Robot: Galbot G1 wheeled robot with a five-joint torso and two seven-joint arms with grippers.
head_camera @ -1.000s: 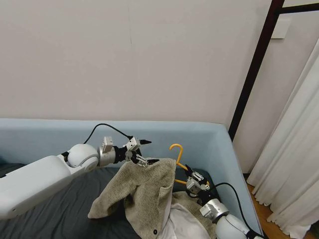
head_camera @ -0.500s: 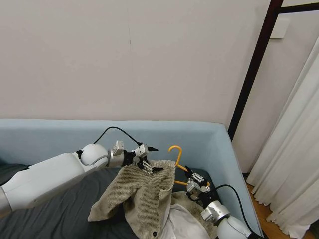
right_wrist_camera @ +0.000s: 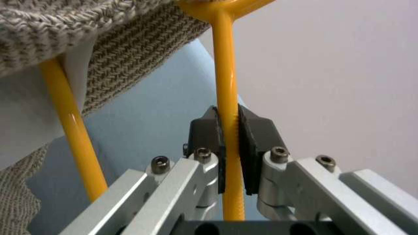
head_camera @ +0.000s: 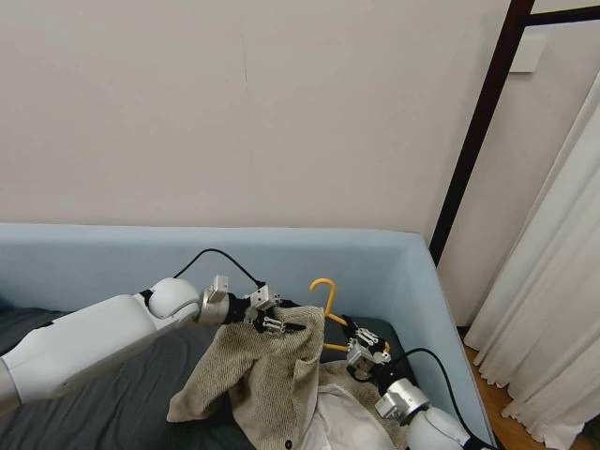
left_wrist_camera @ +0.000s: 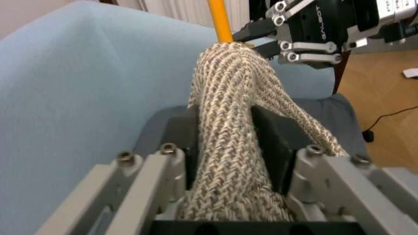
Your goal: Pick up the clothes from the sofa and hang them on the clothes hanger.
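I have the left gripper [head_camera: 272, 320] up over the sofa [head_camera: 103, 248], its fingers [left_wrist_camera: 177, 144] closing on a fold of the beige knitted sweater [head_camera: 267, 370] — in the left wrist view the knit bulges out between the two dark pads. At its top edge the sweater is draped over the orange hanger [head_camera: 323, 281]. From there it hangs down to the dark seat cushion [head_camera: 131, 412], one sleeve trailing toward my left. The right gripper [head_camera: 367, 349] sits just beside it, lower and to the right near the sofa's corner, fingers [right_wrist_camera: 206, 134] clamped on a straight orange bar of the hanger. In the right wrist view that bar runs up between the pads to where it joins the rest of the frame, with knit lying over the top. The hanger's hook rises clear of the sweater against the pale blue backrest. A white garment [head_camera: 342, 422] lies on the seat beneath the sweater, touching it. Off to the right a dark rack post [head_camera: 476, 141] stands against the wall — a white curtain [head_camera: 553, 309] hangs beside it.
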